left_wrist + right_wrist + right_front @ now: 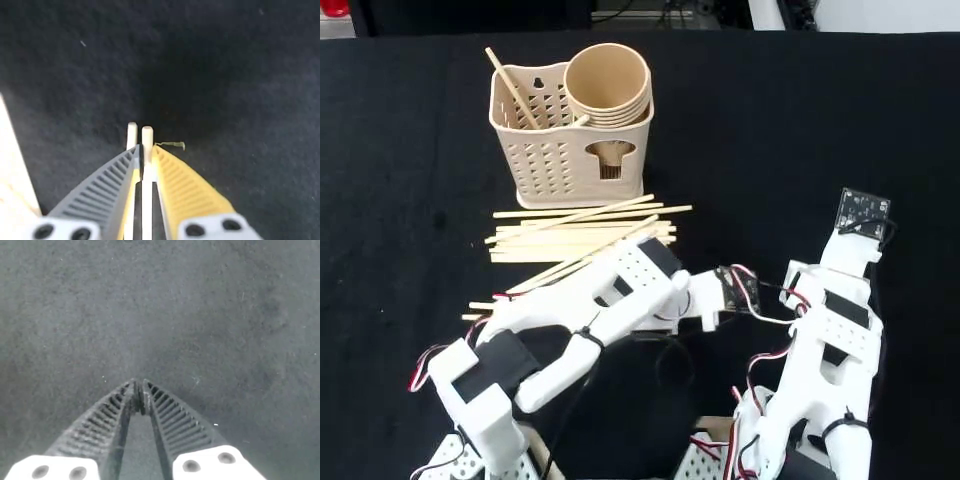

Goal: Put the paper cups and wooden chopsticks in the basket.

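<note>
A stack of paper cups (pixel 607 85) sits in the right compartment of the cream basket (pixel 555 165). One wooden chopstick (pixel 510 85) leans in its left compartment. Several loose chopsticks (pixel 580 235) lie on the black cloth in front of the basket, some running under the left arm (pixel 610 300). My left gripper (pixel 140 150) is shut on one chopstick (pixel 146 134), whose end pokes out just past its tips above the cloth. My right gripper (pixel 139 387) is shut on nothing, over bare cloth. The right arm (pixel 840 330) stands at the right of the table.
A black cloth (pixel 800 130) covers the table, with free room right of the basket and at the far left. A pale strip (pixel 12 180) crosses one edge of the left wrist view. A small fleck (pixel 172 145) lies on the cloth by the left fingertips.
</note>
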Tool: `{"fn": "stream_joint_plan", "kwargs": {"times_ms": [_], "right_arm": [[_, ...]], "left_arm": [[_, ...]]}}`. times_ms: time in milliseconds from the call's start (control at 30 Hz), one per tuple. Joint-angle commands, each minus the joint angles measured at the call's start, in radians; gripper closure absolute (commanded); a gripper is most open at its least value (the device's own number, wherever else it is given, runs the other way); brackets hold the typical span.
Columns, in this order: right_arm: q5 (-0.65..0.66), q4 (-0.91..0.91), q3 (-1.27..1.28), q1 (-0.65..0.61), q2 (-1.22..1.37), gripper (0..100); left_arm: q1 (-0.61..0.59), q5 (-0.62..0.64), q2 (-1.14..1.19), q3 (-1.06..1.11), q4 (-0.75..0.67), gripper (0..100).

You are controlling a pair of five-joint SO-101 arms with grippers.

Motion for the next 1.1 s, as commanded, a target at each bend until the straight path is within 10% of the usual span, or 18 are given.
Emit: {"fn": "stream_joint_plan", "kwargs": {"times_ms": [0, 367, 800, 1067], "right_arm": [[-0.003, 0.005, -0.062, -0.015, -0.025, 98.0], [-0.003, 0.003, -0.062, -0.015, -0.022, 98.0], [-0.003, 0.0, -0.061, -0.015, -0.021, 98.0], [-0.003, -0.044, -0.036, -0.034, -0.021, 98.0]], "left_arm": [[0.002, -0.005, -0.077, -0.036, 0.026, 97], [-0.005, 0.048, -0.218, 0.012, 0.026, 97], [-0.341, 0.315, -0.927, -0.173, 0.017, 97], [-0.591, 0.534, -1.169, -0.189, -0.396, 97]]}}
